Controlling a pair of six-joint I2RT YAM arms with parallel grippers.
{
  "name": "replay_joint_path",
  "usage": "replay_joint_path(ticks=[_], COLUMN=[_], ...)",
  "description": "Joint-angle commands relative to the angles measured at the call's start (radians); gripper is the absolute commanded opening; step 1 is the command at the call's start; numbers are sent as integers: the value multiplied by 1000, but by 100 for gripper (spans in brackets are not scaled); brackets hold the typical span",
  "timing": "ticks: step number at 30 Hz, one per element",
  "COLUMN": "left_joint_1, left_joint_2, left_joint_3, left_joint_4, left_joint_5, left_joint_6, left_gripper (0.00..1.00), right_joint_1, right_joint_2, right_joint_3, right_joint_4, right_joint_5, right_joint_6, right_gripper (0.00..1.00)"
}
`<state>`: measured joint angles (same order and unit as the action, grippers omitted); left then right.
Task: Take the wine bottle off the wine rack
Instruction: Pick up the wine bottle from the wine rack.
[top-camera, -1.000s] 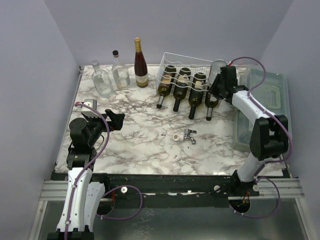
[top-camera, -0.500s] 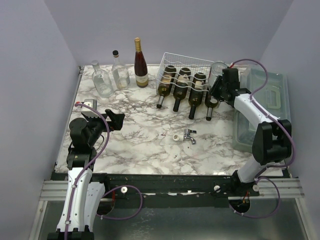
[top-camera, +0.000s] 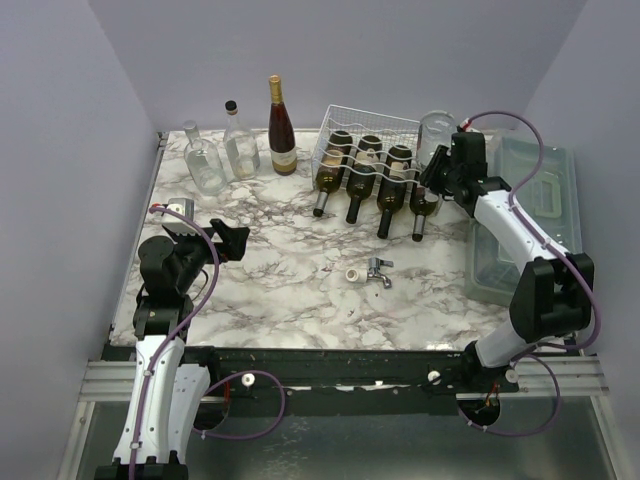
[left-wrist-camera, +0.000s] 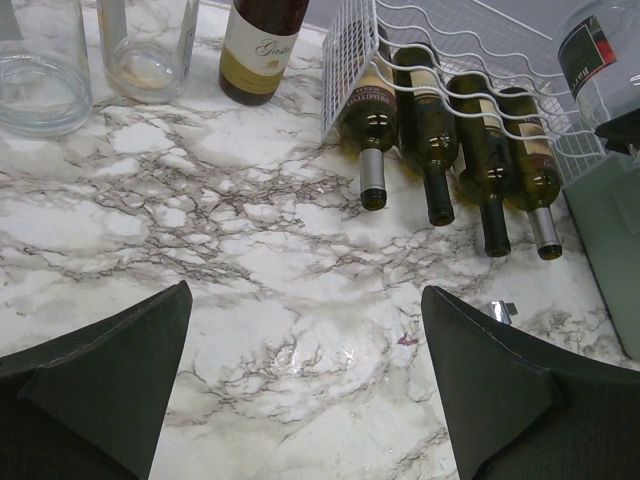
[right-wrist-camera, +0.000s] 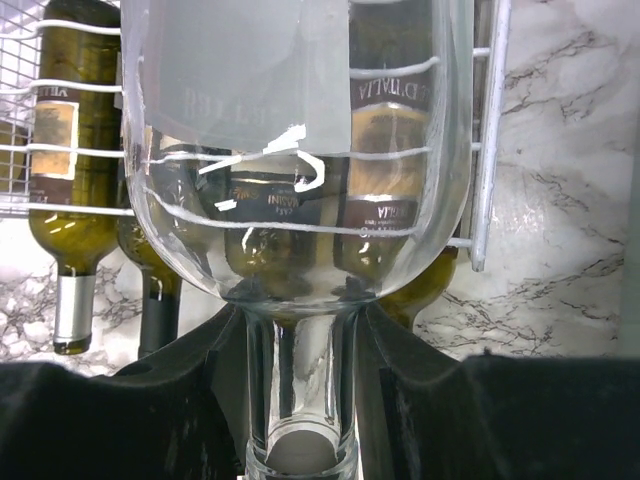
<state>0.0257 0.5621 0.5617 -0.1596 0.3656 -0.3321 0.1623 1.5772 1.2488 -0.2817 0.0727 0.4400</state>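
Note:
The white wire wine rack (top-camera: 372, 125) stands at the back of the marble table, with several dark green bottles (top-camera: 363, 175) lying in its cradles, necks toward me. My right gripper (top-camera: 440, 174) is shut on the neck of a clear glass wine bottle (top-camera: 436, 135), which is raised over the rack's right end. In the right wrist view the clear wine bottle (right-wrist-camera: 300, 150) fills the frame, its neck pinched in the right gripper (right-wrist-camera: 300, 370) with the wine rack (right-wrist-camera: 492, 130) behind. My left gripper (top-camera: 235, 240) hangs open over bare marble, far left of the rack.
Three upright bottles stand at the back left: two clear ones (top-camera: 204, 160) (top-camera: 240, 142) and a dark one (top-camera: 282, 128). A translucent lidded bin (top-camera: 545, 200) lies along the right edge. A small metal tap (top-camera: 380, 270) and a white cap (top-camera: 354, 274) lie mid-table.
The right wrist has shifted slightly right and back with the clear bottle in its grip, its elbow swinging right. The left arm has not moved.

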Motion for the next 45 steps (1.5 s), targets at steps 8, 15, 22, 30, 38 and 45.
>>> replay_joint_path(ticks=[8,15,22,30,38,45], left_joint_1=[-4,-2,-3,-3,-1,-3], left_joint_2=[-8,-6,-6,-3,-4,-7], left_joint_3=[7,8,9,8,9,8], left_joint_4=[3,3,3,3,2,3], left_joint_5=[7,7,12,13,13,12], left_joint_6=[11,11,11,11,12,15], left_gripper=[99,99,99,99,99,99], right_joint_1=[0,0,0,8,66,181], right_joint_2=[-129,-147,-155,-148,-113,-80], right_joint_3=[75,108,158,228,353,467], right_joint_4=[191,152,89,26,-115,-284], right_joint_5=[-91,-163,-255,-375,-558,-626], right_joint_6=[-114,-176,-264,-371,-615,-881], right_gripper=[0,0,0,0,0,0])
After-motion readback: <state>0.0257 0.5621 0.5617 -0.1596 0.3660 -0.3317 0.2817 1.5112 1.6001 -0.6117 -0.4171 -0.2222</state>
